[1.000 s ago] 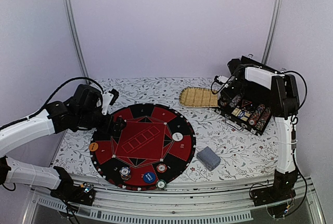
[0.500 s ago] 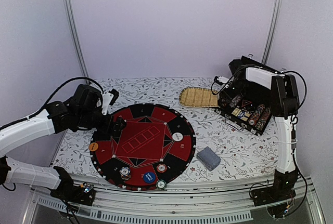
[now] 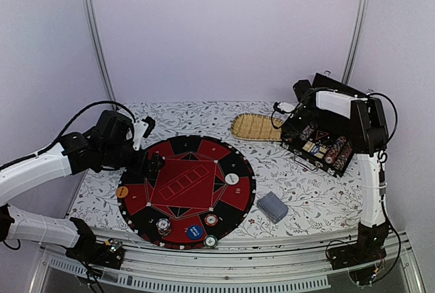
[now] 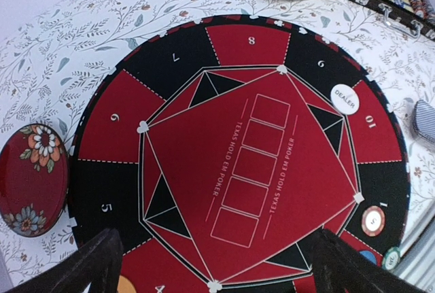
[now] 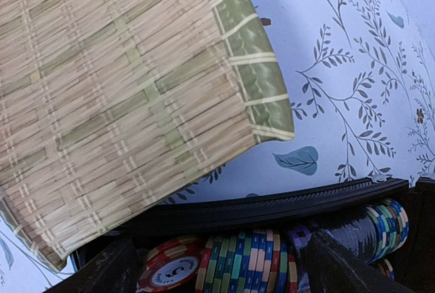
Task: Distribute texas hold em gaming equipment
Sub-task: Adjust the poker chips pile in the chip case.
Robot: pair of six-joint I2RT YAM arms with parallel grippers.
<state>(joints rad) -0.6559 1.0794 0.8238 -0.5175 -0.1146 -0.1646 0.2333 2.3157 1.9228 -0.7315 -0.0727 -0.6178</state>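
Deck [image 3: 272, 207] single, one dealer button [image 4: 344, 98], left end effector [image 4: 216, 242] spread, right end effector [image 5: 221, 249] spread.

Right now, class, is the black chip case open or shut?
Open: rows of chips lie exposed inside the case, with no lid over them.

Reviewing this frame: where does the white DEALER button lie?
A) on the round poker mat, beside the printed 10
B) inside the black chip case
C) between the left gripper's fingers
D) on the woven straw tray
A: the DEALER button lies flat on the round poker mat, right by the 10.
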